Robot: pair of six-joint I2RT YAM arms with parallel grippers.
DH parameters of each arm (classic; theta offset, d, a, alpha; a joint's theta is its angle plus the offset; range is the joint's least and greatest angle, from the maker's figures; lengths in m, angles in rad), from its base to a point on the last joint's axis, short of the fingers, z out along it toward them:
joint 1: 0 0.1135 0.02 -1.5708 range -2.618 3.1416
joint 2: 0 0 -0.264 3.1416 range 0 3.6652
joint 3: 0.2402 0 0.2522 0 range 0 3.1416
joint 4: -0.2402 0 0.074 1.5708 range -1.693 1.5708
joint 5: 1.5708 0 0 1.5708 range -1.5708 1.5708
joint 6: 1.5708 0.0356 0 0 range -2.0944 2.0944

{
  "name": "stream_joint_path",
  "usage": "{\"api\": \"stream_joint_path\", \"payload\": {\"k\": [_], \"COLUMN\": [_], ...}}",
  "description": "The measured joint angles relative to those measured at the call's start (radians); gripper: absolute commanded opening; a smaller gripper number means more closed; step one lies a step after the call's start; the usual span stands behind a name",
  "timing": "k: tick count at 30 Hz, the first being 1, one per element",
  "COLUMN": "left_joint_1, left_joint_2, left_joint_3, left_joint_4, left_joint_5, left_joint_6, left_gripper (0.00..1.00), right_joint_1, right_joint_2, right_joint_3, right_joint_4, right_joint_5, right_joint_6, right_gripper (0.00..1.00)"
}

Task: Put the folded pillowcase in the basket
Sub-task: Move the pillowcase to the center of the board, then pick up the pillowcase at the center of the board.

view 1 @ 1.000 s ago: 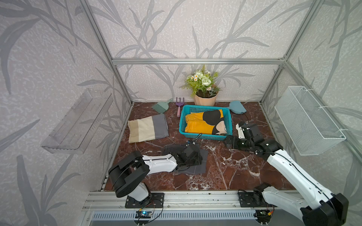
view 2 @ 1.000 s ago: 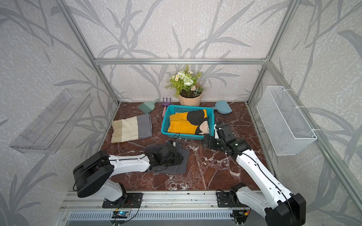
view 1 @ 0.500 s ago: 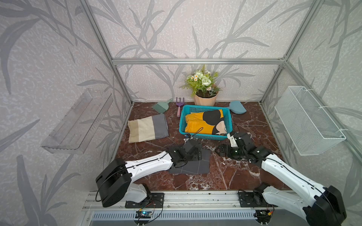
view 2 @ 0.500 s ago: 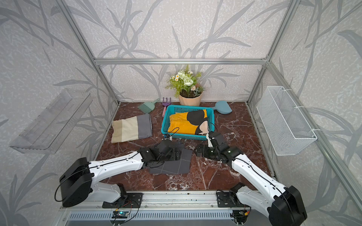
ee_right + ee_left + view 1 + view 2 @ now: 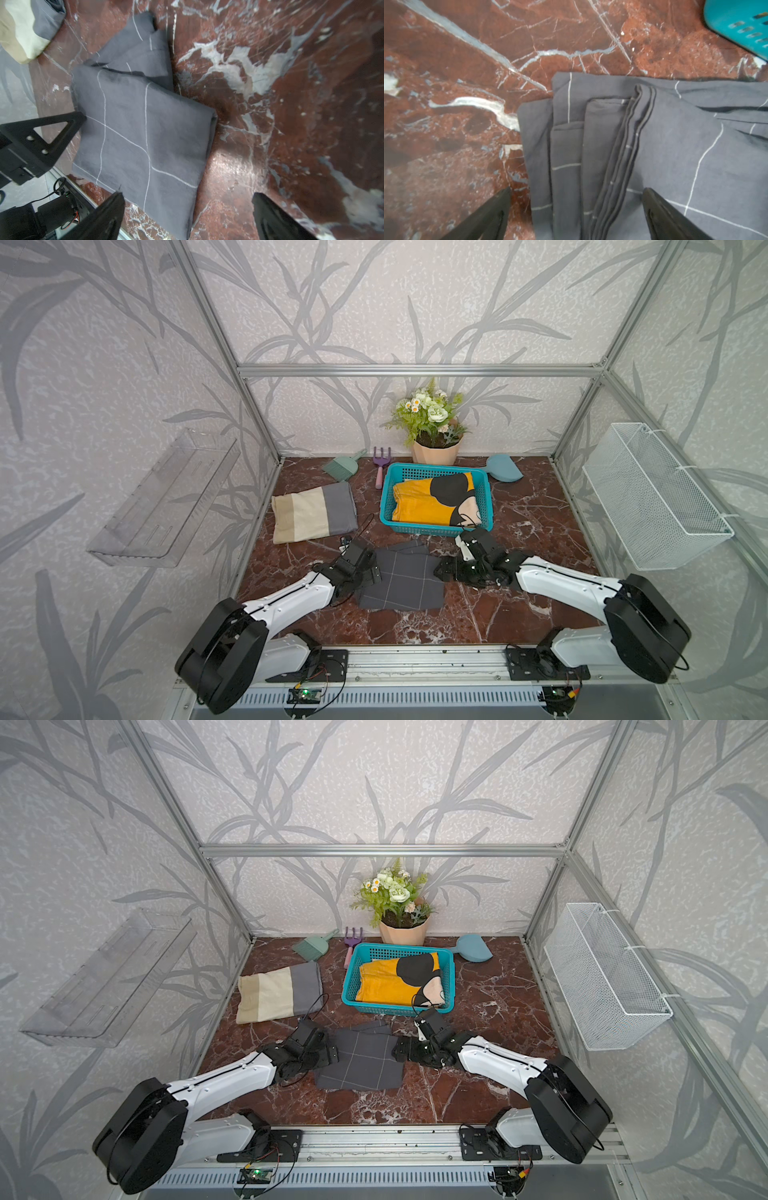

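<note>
- The pillowcase (image 5: 401, 580) lies folded on the table (image 5: 519, 510), just before the basket (image 5: 436, 526) (a yellow cloth (image 5: 419, 506) already fills it), not yet inside.
- Left gripper (image 5: 375, 571) and right gripper (image 5: 441, 571) flank its opposite edges, jaws spread wide and holding nothing, likely so they can lift it together and keep the fold.

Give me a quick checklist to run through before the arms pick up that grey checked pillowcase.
1. Left gripper open: ok, jaws spread over the grey pillowcase's layered edge.
2. Right gripper open: ok, jaws spread at the opposite side.
3. Pillowcase gripped: not ok, neither gripper holds it.
4. Fold tidy: not ok, a lower layer sticks out toward the basket.
5. Room in basket: cannot tell; a yellow pillowcase already covers most of its floor.
</note>
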Motion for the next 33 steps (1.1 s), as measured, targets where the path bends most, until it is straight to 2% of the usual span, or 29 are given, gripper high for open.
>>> {"api": "stream_joint_path", "payload": {"k": [4,14,16,18,19,21,22,23,25,27,28,29,30,33], "left_joint_1": [0.018,0.024,0.024,0.024,0.024,0.024,0.024,0.024,0.024,0.024,0.024,0.024,0.023,0.024], "left_joint_2": [-0.014,0.042,0.037,0.029,0.023,0.012,0.009,0.007,0.005,0.002,0.002,0.002,0.002,-0.005], "left_joint_3": [-0.030,-0.045,-0.049,-0.054,-0.059,-0.069,-0.076,-0.083,-0.097,-0.104,-0.109,-0.109,-0.109,-0.109], "left_joint_4": [0.076,0.301,0.303,0.301,0.299,0.293,0.290,0.286,0.280,0.273,0.269,0.264,0.262,0.256], "left_joint_5": [0.034,0.232,0.242,0.251,0.254,0.258,0.261,0.263,0.267,0.270,0.274,0.280,0.285,0.285], "left_joint_6": [0.010,0.026,0.033,0.040,0.042,0.045,0.048,0.047,0.050,0.047,0.045,0.046,0.050,0.050], "left_gripper": [1.00,1.00,1.00,0.98,0.95,0.76,0.63,0.51,0.34,0.17,0.06,0.00,0.00,0.00], "right_joint_1": [0.018,0.088,0.102,0.114,0.120,0.130,0.135,0.139,0.143,0.147,0.149,0.151,0.156,0.163], "right_joint_2": [0.071,0.211,0.227,0.242,0.248,0.262,0.271,0.277,0.286,0.294,0.298,0.299,0.299,0.299], "right_joint_3": [0.025,0.139,0.154,0.161,0.165,0.170,0.171,0.171,0.172,0.179,0.186,0.193,0.201,0.213], "right_joint_4": [0.037,0.102,0.108,0.114,0.117,0.117,0.117,0.113,0.103,0.091,0.084,0.080,0.077,0.063], "right_joint_5": [-0.003,-0.008,-0.007,-0.006,-0.006,-0.003,0.000,0.002,0.006,0.013,0.014,0.015,0.019,0.029], "right_joint_6": [0.011,0.014,0.015,0.017,0.016,0.019,0.020,0.021,0.025,0.023,0.020,0.016,0.013,0.012], "right_gripper": [0.99,0.99,0.94,0.85,0.76,0.52,0.41,0.34,0.30,0.21,0.12,0.04,0.00,0.00]}}
